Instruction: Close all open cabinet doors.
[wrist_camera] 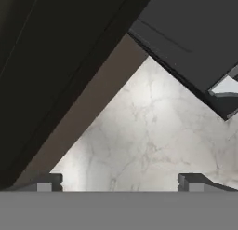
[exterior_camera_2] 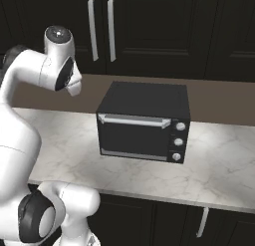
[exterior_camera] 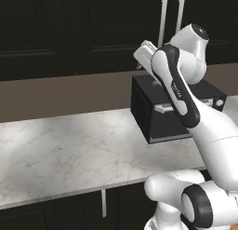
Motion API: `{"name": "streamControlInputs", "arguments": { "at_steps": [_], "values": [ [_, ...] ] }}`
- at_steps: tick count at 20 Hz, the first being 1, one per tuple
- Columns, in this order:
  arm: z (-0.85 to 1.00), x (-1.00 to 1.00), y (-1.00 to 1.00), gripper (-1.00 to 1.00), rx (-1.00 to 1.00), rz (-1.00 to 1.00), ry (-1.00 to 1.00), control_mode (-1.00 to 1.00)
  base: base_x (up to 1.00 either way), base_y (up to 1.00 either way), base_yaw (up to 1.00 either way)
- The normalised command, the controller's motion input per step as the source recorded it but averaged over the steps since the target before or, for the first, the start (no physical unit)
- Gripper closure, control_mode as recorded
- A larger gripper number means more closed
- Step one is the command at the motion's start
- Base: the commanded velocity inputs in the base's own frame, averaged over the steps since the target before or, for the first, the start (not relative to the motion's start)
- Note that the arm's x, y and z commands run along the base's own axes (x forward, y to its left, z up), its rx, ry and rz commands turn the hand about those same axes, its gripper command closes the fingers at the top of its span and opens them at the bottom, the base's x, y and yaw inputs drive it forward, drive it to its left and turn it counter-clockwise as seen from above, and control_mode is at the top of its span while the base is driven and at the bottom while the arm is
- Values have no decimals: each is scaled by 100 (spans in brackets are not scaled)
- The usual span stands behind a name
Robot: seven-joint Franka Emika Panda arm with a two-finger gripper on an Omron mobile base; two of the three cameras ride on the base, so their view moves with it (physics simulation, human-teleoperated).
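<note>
- While the claw (wrist_camera: pixel 120 182) hangs wide open with nothing held, its tips (wrist_camera: pixel 46 181) stand over bare marble.
- On the desk (exterior_camera: pixel 69 145), toward its back edge, sits a black toaster oven (exterior_camera_2: pixel 143 125), door shut; the inside is hidden.
- Above the desk, the doors (exterior_camera_2: pixel 149 26) lie flush, handles (exterior_camera_2: pixel 91 29) side by side.
- In front of the desk rises the arm (exterior_camera: pixel 179 84).

A black toaster oven (exterior_camera_2: pixel 143 121) is being seen standing on the white marble counter (exterior_camera_2: pixel 219 165), close to the brown back wall (exterior_camera_2: pixel 221 98). Its horizontal silver handle (exterior_camera_2: pixel 134 121) and three round knobs (exterior_camera_2: pixel 178 141) are being shown at its front. Dark lower cabinets (exterior_camera: pixel 56 214) with a slim silver handle (exterior_camera: pixel 103 202) are being seen under the counter edge.
</note>
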Motion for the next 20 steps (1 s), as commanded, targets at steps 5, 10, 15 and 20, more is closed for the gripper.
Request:
{"name": "streamControlInputs", "arguments": {
  "at_steps": [5,10,15,20],
  "values": [
    [-20,-46,-5,-100,-38,27,4,-100,0,0,0],
    [-25,-53,-19,-100,-20,18,0,-100,0,0,0],
    [-31,-44,-16,-100,-16,24,0,-100,0,0,0],
    [-36,-36,-6,-100,-11,16,0,-100,0,0,0]
  ]
}}
